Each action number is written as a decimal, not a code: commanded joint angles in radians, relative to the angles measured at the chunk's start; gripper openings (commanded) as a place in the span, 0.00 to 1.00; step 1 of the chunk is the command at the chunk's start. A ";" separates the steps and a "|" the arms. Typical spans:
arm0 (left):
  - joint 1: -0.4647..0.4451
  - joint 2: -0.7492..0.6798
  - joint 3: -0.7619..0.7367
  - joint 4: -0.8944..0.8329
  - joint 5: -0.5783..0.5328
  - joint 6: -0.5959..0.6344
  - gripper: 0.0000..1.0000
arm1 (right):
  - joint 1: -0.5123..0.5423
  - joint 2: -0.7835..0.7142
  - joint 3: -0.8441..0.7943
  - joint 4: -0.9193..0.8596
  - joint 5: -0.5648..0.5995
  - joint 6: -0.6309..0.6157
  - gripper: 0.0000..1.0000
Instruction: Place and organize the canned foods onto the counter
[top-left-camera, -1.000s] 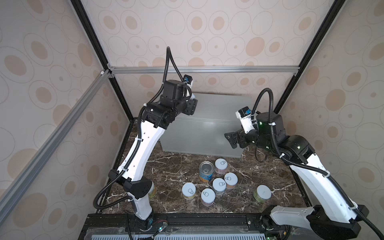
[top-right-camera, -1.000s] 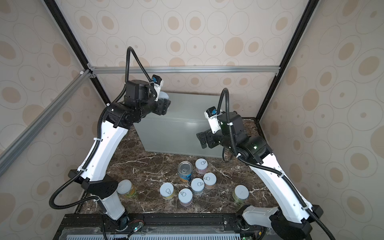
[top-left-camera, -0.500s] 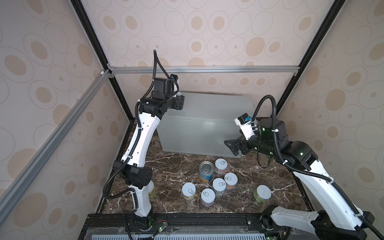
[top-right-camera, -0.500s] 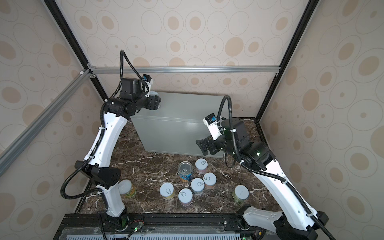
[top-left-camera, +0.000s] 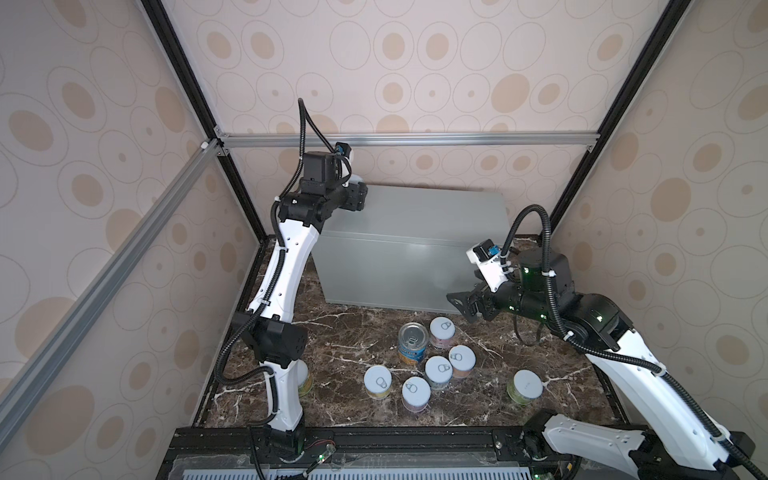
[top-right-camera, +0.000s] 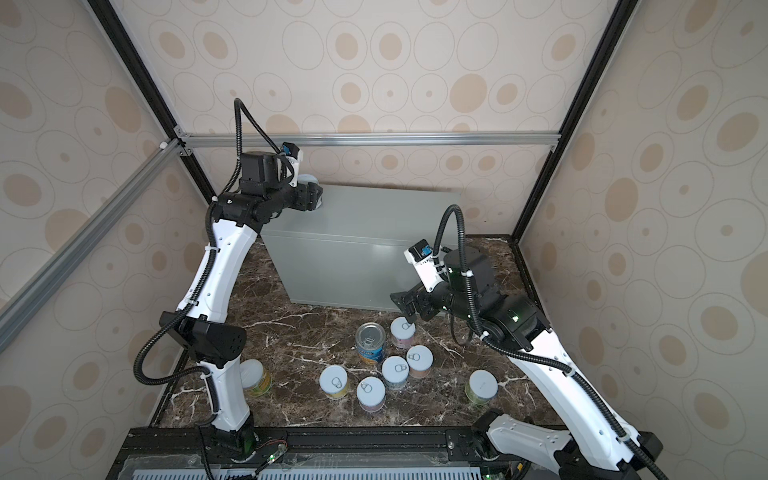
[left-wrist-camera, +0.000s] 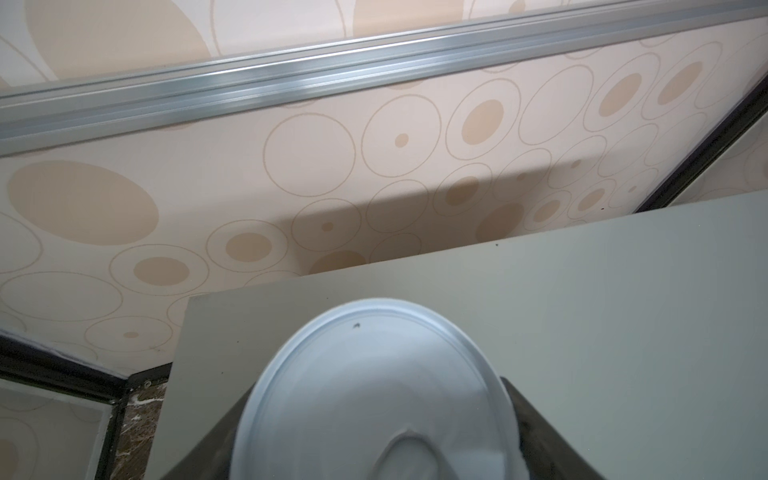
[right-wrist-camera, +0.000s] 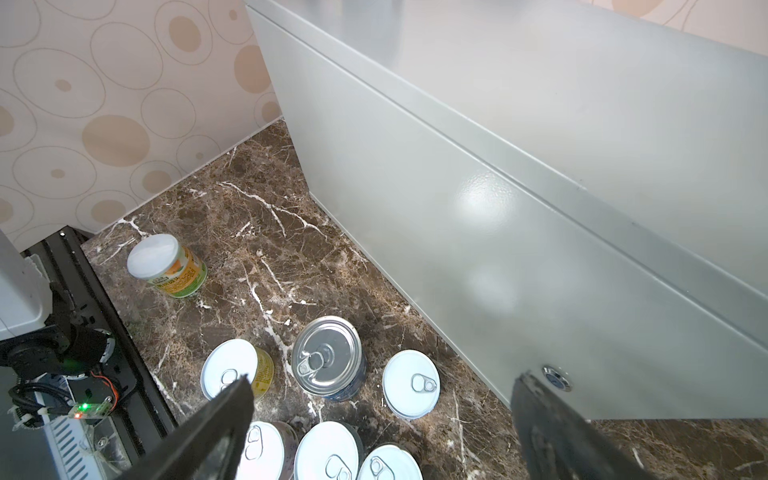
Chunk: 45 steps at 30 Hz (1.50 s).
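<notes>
Both top views: left claw (top-left-camera: 354, 198) at the left end of the grey box (top-left-camera: 419, 216), short can (top-right-camera: 308, 181) on top. Left wrist: fingers (left-wrist-camera: 540, 440) flank its lid (left-wrist-camera: 374, 395), grip unclear. Right wrist: right claw (right-wrist-camera: 384, 378), spread wide, empty, hangs nearest above upright cans (right-wrist-camera: 326, 355) on the marble tabletop (right-wrist-camera: 249, 232).

1 can (left-wrist-camera: 374, 395) on counter (top-left-camera: 415, 216) (left end); 8 cans (top-left-camera: 438, 369) on marble (top-left-camera: 353, 332) before it.

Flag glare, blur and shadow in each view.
Right wrist view: bright glare patch on the counter front, gripper fingers soft. Left wrist view: the close can lid is out of focus, shadow on the wall behind. Both top views: faint sheen on the counter front.
</notes>
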 joint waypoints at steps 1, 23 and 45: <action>0.013 0.026 0.019 -0.028 0.057 0.009 0.84 | 0.005 -0.011 -0.006 0.023 -0.014 -0.007 1.00; 0.031 -0.306 -0.535 0.329 0.100 0.036 0.93 | 0.006 -0.051 -0.059 0.044 -0.014 0.024 1.00; 0.066 -0.237 -0.552 0.526 0.203 0.009 0.90 | 0.005 -0.069 -0.113 0.069 -0.004 0.031 1.00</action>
